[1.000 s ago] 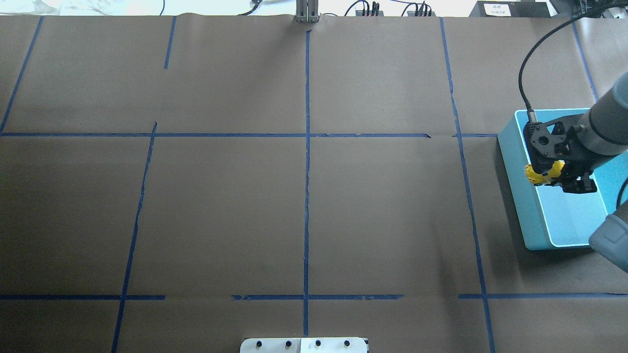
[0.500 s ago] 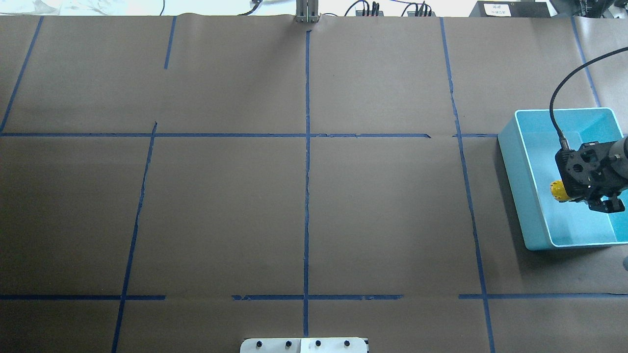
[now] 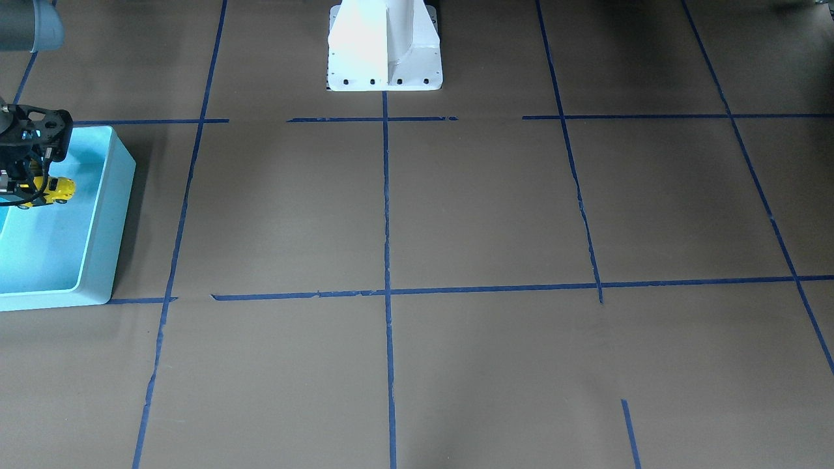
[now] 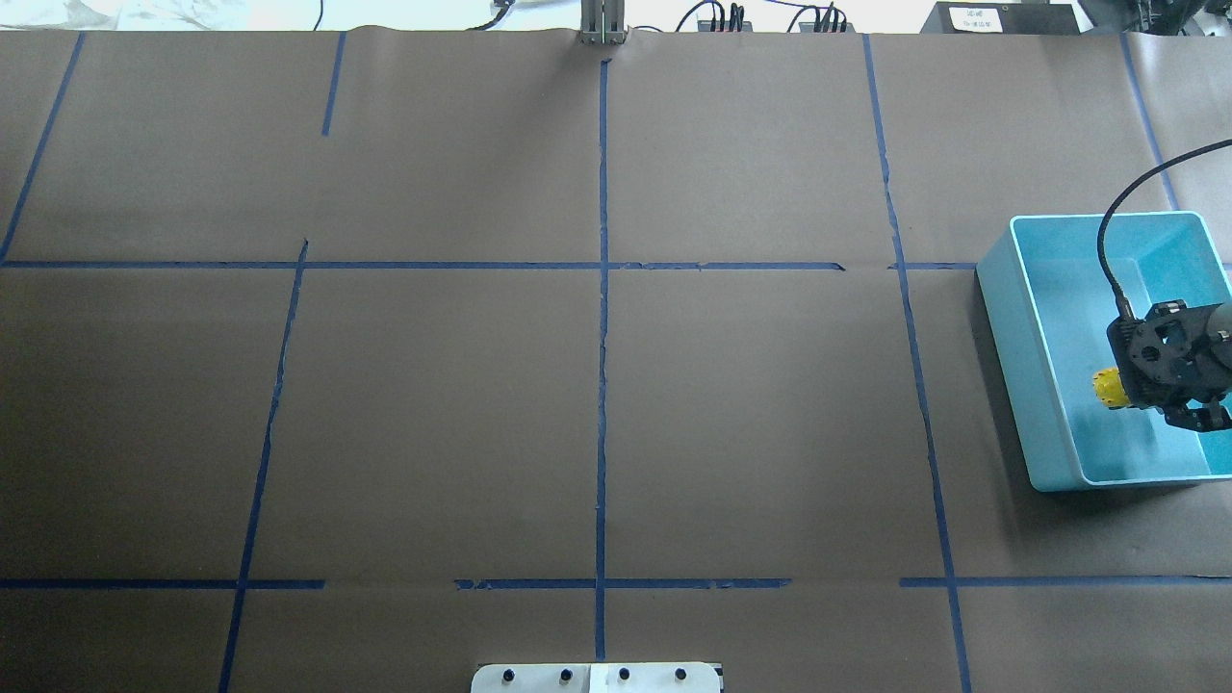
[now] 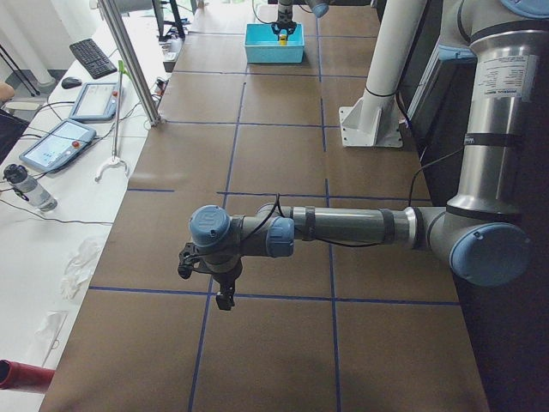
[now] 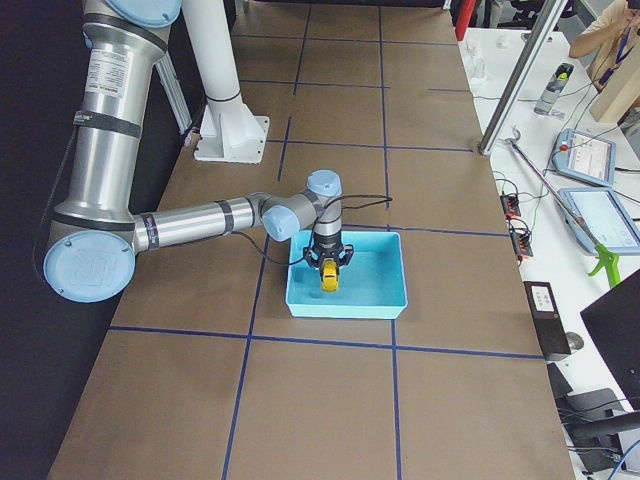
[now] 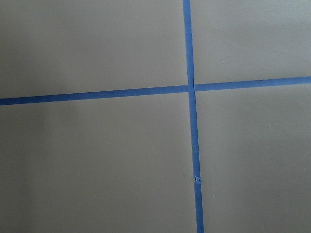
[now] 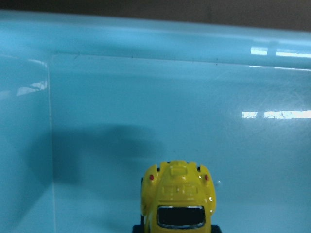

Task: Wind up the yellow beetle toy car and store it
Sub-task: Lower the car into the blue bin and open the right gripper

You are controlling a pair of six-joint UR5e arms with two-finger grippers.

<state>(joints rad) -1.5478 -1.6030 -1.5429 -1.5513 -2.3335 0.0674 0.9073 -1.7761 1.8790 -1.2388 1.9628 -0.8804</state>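
a brown paper-covered table (image 4: 597, 404) marked into squares with blue tape (image 4: 603, 289), seen from several cameras. at its far right edge sits a light blue open bin (image 4: 1020, 385). my right gripper (image 4: 1150, 399) reaches straight down into that bin, its fingers clamped on the car (image 4: 1107, 388) – a tiny glossy yellow beetle, far smaller than the bin. the wrist camera looks down past the car's rounded rear, with its dark window and two red tail lights, onto the bare blue floor; a soft shadow falls on that floor away from the car, so i judge it is hanging just above the floor, not resting on it. i hold it low and well inside the walls, toward the side nearer the table's middle, so that when i let go it drops only a little and cannot roll off – a wound spring could send it running, and the walls would catch it. storing looks nearly done; only the release is left. my left gripper (image 5: 225, 296) hangs over the other end of the table, well apart, above a crossing of tape lines with nothing beneath it; i cannot tell whether its fingers are apart or together.
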